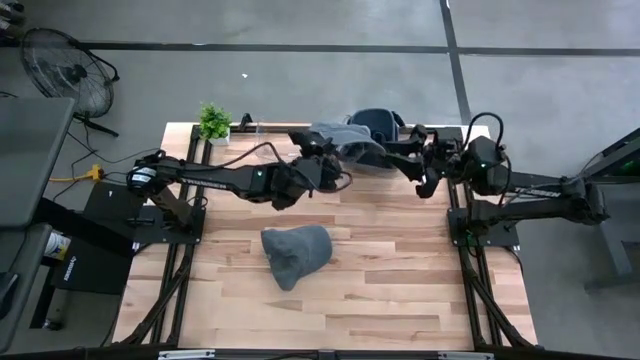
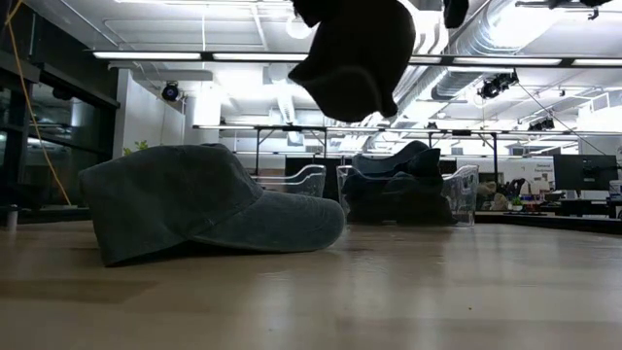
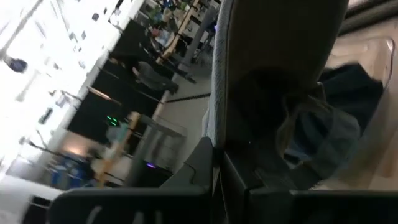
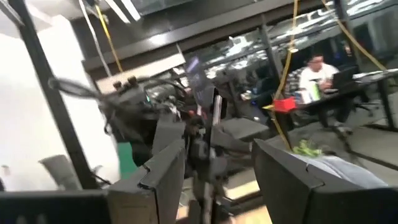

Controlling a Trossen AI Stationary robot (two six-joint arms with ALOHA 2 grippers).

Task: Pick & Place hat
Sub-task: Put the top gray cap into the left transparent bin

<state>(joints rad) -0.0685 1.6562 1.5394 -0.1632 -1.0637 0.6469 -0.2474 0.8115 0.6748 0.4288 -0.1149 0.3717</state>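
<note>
From above, my left gripper is closed on the edge of a grey hat held up over the far side of the table, just beside the clear bin that holds darker hats; my right gripper sits on the other side of that held hat, fingers apart and empty. A second grey hat lies flat on the wood, well nearer than the bin. At table height, the held hat hangs dark from the upper edge, its top cut off, while the lying hat rests in front of the bin. Through my left wrist, my fingertips are shut on the hat's edge and the hat rises beyond them. Through my right wrist, my fingers stand spread, gripping nothing, with my left arm blurred beyond.
</note>
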